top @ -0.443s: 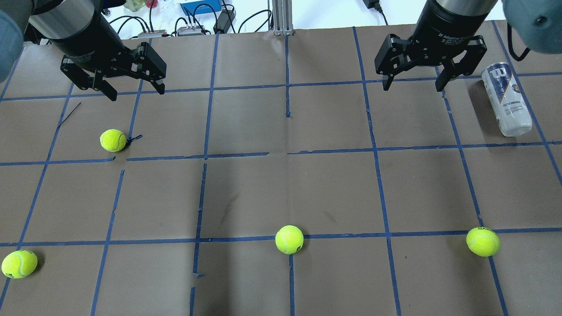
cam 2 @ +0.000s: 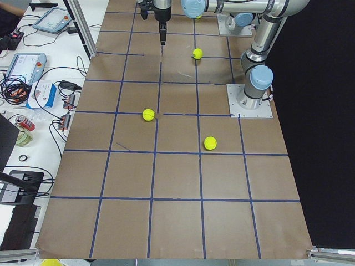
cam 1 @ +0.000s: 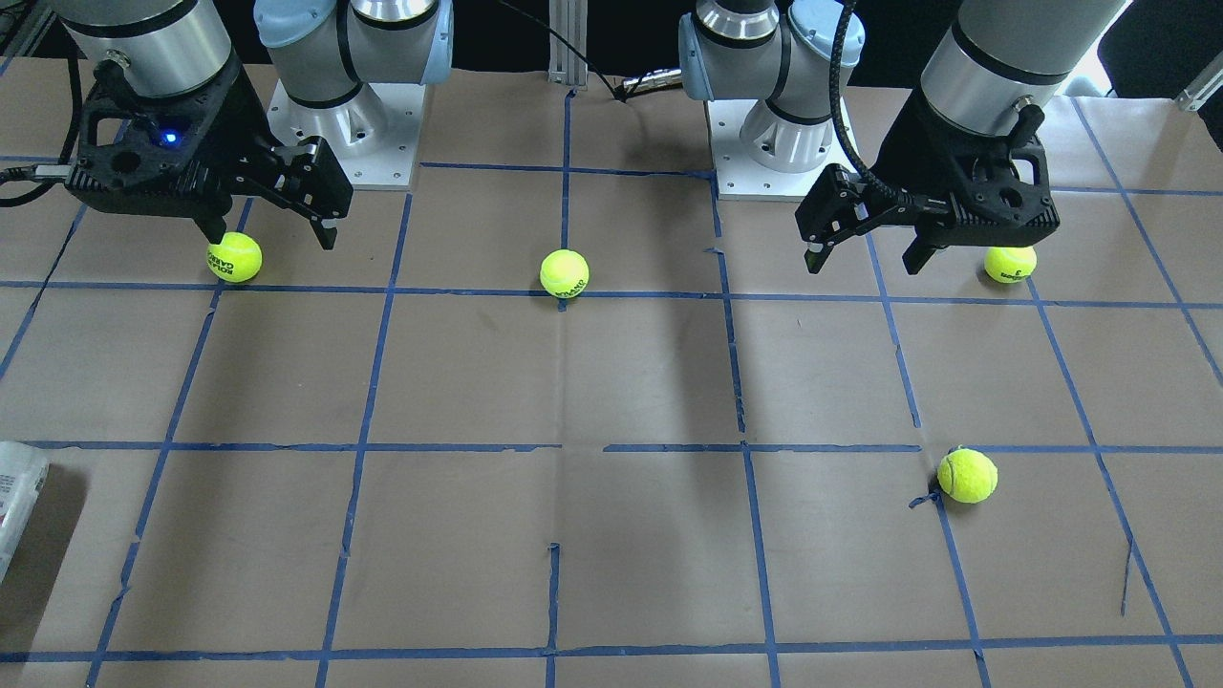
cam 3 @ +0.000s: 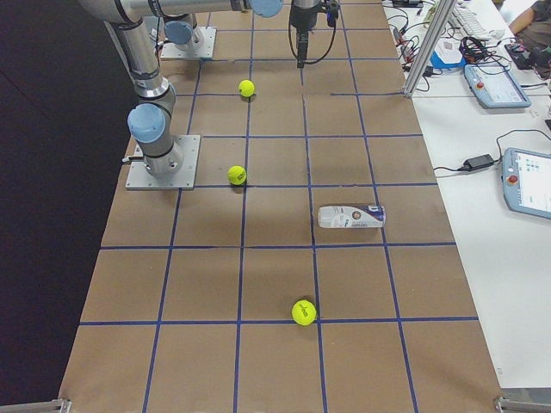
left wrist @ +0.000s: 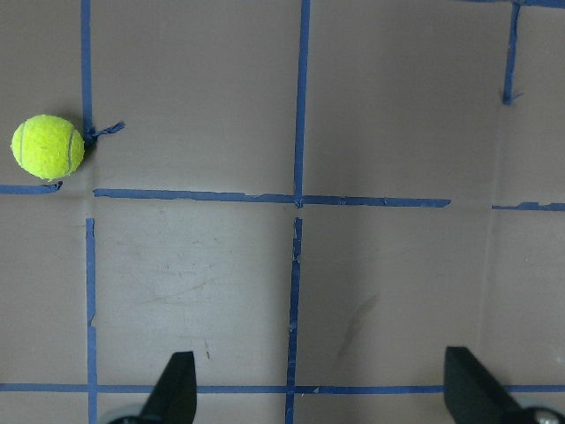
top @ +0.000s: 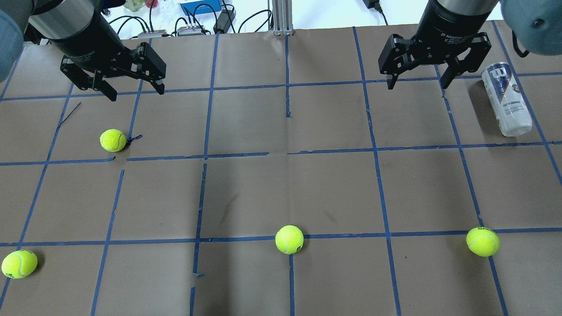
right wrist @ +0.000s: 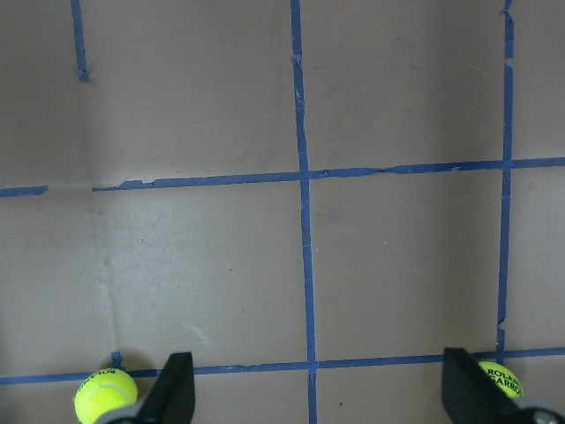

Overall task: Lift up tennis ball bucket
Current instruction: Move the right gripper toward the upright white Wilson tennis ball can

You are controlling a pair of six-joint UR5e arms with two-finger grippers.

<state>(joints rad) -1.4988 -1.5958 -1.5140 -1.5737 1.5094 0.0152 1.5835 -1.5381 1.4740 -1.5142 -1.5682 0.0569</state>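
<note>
The tennis ball bucket [top: 506, 98] is a slim clear can with a white and navy label. It lies on its side at the table's far right, and shows in the exterior right view [cam 3: 350, 216]. Only its end shows at the left edge of the front-facing view [cam 1: 14, 506]. My right gripper [top: 416, 86] is open and empty. It hovers above the table just left of the can's top end, not touching it. My left gripper [top: 134, 90] is open and empty over the far left. Neither wrist view shows the can.
Several yellow tennis balls lie on the brown, blue-taped table [top: 246, 188]: one below my left gripper [top: 113, 140], one front left [top: 19, 263], one front middle [top: 289, 239], one front right [top: 483, 241]. Cables and boxes lie beyond the far edge.
My right gripper has barely moved. The left gripper, can and balls have not moved.
</note>
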